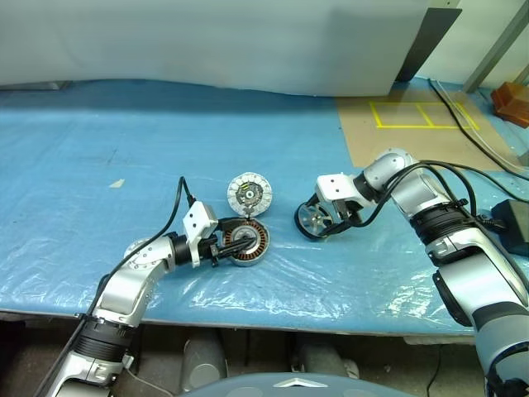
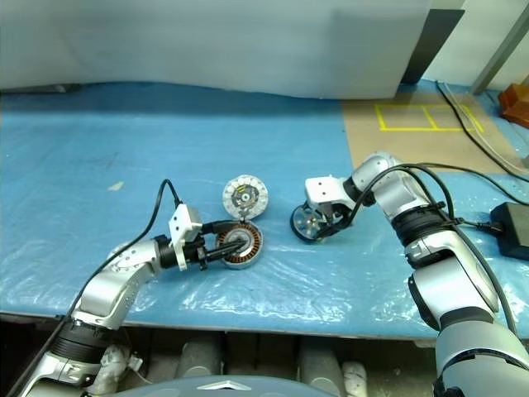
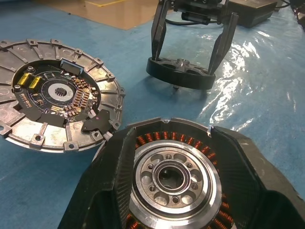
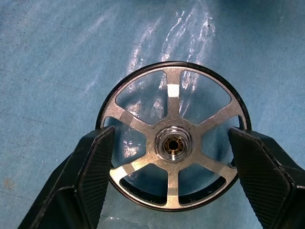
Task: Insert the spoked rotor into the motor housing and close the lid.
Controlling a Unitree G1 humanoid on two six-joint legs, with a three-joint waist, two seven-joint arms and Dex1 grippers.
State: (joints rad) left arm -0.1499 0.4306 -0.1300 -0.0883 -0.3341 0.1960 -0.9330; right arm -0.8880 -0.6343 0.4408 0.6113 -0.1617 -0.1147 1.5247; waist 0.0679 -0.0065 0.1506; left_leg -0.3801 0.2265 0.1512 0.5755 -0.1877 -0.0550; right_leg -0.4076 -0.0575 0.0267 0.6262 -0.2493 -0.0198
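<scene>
Left pincer (image 1: 234,245) reached over motor housing (image 1: 250,242), lid (image 1: 250,194) lay just at its twelve o'clock, right pincer (image 4: 171,157) was closing on spoked rotor (image 4: 172,143) by its rim at three o'clock.

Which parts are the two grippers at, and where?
Left gripper: motor housing, over its face, not holding it. Right gripper: spoked rotor, closing across its rim.

From the head we look forward and down over the bench (image 1: 248,124), both eyes sharing one scene. Our left wrist camera sits close, level, facing the motor housing (image 3: 174,181); the right wrist camera looks steeply, perhaps straight, down onto the spoked rotor (image 4: 174,143).
</scene>
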